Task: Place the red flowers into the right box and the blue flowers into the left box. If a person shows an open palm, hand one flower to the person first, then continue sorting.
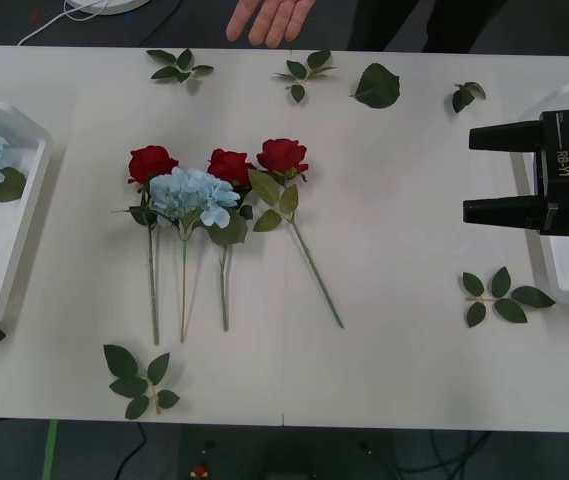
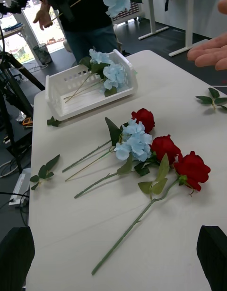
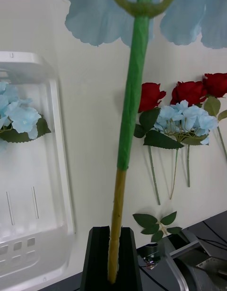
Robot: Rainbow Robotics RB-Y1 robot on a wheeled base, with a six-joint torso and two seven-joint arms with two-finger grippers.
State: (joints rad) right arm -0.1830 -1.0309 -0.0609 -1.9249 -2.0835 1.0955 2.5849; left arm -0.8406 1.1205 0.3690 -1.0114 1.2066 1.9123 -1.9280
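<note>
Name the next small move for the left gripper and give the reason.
Probably carry the held blue flower toward the person's open palm at the table's far edge. The left gripper is shut on its stem, and an open palm calls for a handover before sorting.

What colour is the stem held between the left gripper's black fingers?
The stem is green above and yellowish tan near the left gripper; the left wrist view shows it best.

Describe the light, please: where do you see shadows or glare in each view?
Front view: even light on the white table; the roses cast only faint shadows; the open right claw shows no glare. Right wrist view: the window behind glares white. Left wrist view: the left claw, shut on a blue flower stem, looks black against the bright table.
</note>
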